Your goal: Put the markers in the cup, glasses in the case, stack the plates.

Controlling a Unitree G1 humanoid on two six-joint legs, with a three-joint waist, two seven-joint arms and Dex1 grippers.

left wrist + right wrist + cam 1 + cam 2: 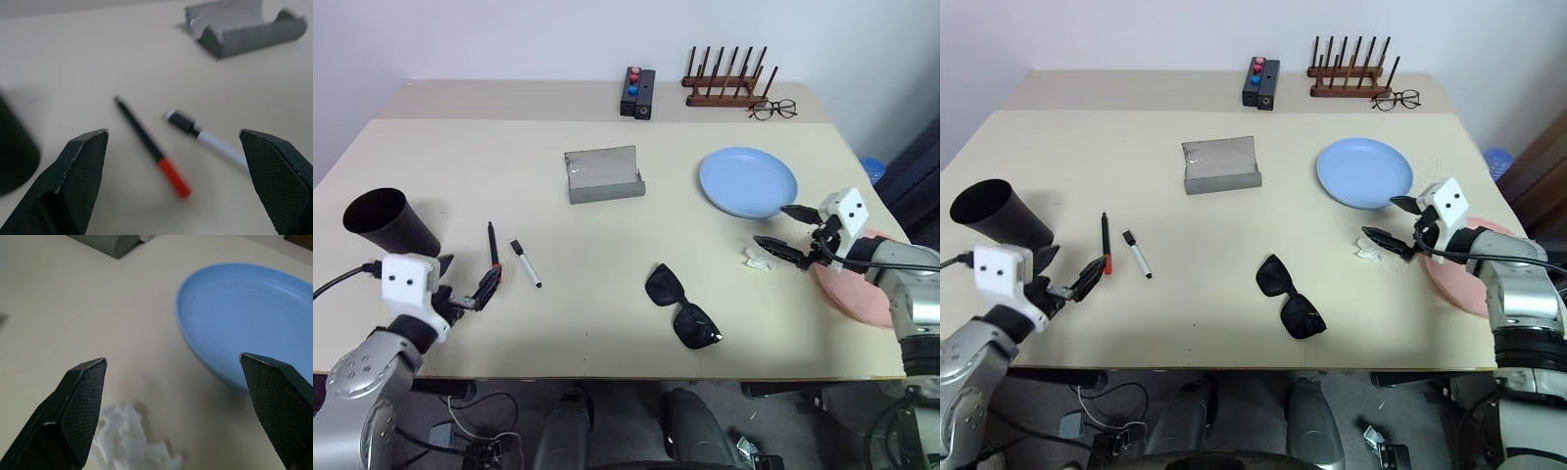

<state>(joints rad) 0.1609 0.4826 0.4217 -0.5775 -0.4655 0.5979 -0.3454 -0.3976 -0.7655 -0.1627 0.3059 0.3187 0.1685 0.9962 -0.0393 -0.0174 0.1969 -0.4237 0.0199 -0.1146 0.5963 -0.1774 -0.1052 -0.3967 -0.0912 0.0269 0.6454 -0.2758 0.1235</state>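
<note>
A beige table (607, 323) carries everything. At its far edge lies a small black box (638, 93) with red and blue buttons. Just beside it stands a dark wooden peg rack (726, 83), and thin wire-framed spectacles (773, 109) rest against the rack's right end. Nearer, toward the right side, a crumpled white scrap (761, 258) lies on the tabletop.

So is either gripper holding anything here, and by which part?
Nothing is held. The left gripper has its jaws open above the markers, and the right gripper has its jaws open beside the blue plate.
</note>
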